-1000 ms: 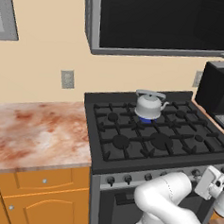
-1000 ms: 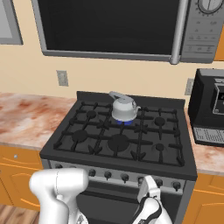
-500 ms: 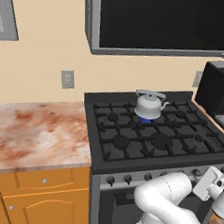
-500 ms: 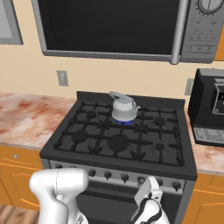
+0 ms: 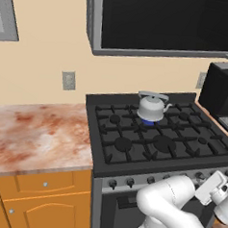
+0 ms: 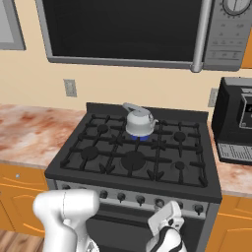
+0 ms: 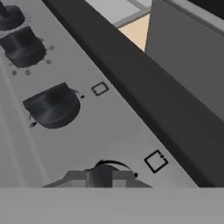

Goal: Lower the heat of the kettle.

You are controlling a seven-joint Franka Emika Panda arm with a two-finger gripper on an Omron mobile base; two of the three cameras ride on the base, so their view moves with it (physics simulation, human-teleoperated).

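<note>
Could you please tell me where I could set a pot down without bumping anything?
The marble counter left of the stove is bare. The front burners are open too. The back middle is taken by the kettle over a blue flame. The coffee machine crowds the right-hand counter, and the pincer is shut on a front knob.

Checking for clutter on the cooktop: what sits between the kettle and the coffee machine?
Nothing stands there. In the right base view, only bare black grates lie between the kettle and the coffee machine.

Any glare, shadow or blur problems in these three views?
Left base view: even flat lighting, kettle sharp, blue flame visible beneath. Right base view: same, no glare on the stove. Hand view: soft close-up, knobs slightly fuzzy, the shut claw at the bottom edge.
</note>
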